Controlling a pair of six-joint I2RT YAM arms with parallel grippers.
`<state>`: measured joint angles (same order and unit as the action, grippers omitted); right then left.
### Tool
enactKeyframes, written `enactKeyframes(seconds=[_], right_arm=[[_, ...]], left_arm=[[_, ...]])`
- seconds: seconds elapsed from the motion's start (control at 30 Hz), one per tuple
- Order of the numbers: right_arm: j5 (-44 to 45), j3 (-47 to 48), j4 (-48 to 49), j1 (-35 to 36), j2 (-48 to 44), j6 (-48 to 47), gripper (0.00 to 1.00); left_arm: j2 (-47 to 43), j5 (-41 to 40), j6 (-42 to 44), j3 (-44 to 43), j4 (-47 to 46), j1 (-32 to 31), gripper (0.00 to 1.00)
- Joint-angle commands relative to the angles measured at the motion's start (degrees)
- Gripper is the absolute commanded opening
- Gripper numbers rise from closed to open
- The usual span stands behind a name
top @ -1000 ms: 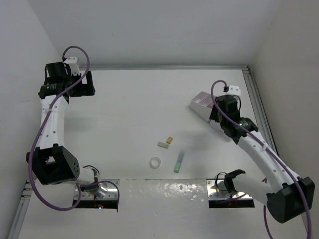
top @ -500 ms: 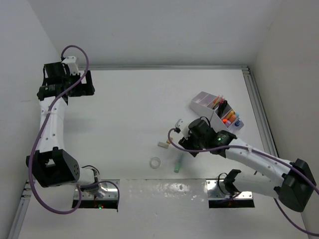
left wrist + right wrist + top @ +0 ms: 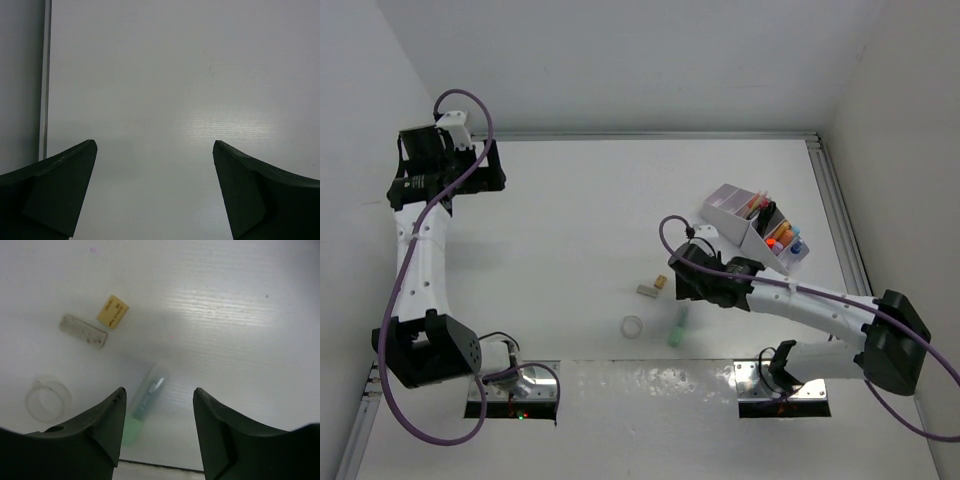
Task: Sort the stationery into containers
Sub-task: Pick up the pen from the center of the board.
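Movement is all on the right side: a second ago the right arm was stretched over the organizer (image 3: 725, 198) at the far right of the table (image 3: 580, 220), and it has now swung back to the middle and hangs above the green-capped highlighter (image 3: 145, 405). The right end effector (image 3: 159, 392) has its jaws parted fairly wide, one on each side of the highlighter, with nothing between them and no contact that I can see. That reads as one drop-off finished and the next pick lining up. The organizer already holds several coloured items standing up. Four pieces are left on the table: the highlighter, the clear tape ring (image 3: 48, 386) just beside it, and two small erasers (image 3: 112, 312) (image 3: 84, 331) a little beyond. The highlighter lies near the table's front edge, so a descent has bare surface all round but little margin toward the robot. The path back to the organizer looks unobstructed. The left end effector (image 3: 155, 190) is wide and empty over bare table at the far left corner, beside the side rail (image 3: 44, 75).
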<state>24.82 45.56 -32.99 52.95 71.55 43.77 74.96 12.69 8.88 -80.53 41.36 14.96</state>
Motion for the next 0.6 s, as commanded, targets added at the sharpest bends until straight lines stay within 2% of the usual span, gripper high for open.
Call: enactKeyframes(seconds=[0.0, 0.07, 0.23, 0.33, 0.43, 0.57], right_arm=[[9.11, -1.69, 0.36, 3.64, 0.78, 29.05, 0.55], [8.93, -2.23, 2.05, 5.05, 2.88, 32.07, 0.56], [8.76, -0.12, -0.76, 7.08, 9.91, 36.03, 0.57], [7.01, -2.57, 1.43, 7.43, 12.12, 37.7, 0.57], [5.68, -4.86, 3.72, 7.43, 14.05, 39.11, 0.54], [4.98, -6.45, 7.41, 7.08, 15.72, 36.66, 0.4]], left_arm=[[-1.31, 1.37, -0.54, 0.64, -2.34, 0.51, 1.0], [-1.22, 1.11, -0.45, 0.64, -2.17, 0.07, 1.0], [-1.13, 0.85, -0.27, 0.9, -2.43, -0.28, 1.0], [-0.78, 1.37, -0.45, 1.08, -2.78, -0.37, 1.0], [-0.69, 1.64, -0.45, 1.08, -2.78, -0.37, 1.0], [-0.52, 1.37, -0.36, 1.08, -2.69, -0.46, 1.0]])
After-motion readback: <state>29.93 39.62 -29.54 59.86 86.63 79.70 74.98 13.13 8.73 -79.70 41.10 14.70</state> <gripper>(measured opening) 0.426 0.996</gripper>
